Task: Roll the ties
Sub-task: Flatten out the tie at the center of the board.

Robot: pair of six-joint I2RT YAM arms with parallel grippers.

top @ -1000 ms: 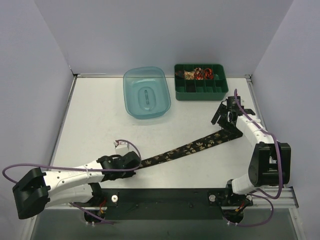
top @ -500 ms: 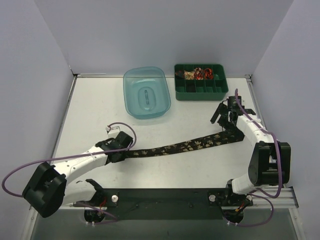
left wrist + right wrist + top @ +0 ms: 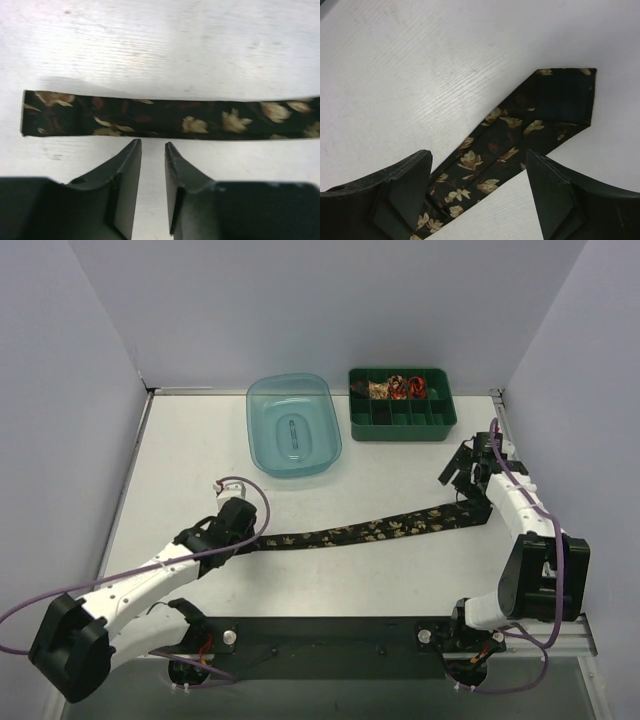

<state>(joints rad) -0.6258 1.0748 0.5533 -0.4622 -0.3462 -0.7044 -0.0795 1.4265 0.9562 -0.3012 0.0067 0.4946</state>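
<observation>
A white counter, walled in pale lavender, is crossed by the tie, which is laid flat from left of centre to the right edge. Its narrow cut end is seen just beyond the left gripper, whose fingers are parted by only a slim gap and hold nothing. Near the broad end the strip is straddled by the right gripper, spread wide and empty. Since neither end is pinned, the strip could be dragged rather than coiled once rolling is begun. The thin fabric may also be missed, or caught by one edge, so that a skewed roll is produced.
</observation>
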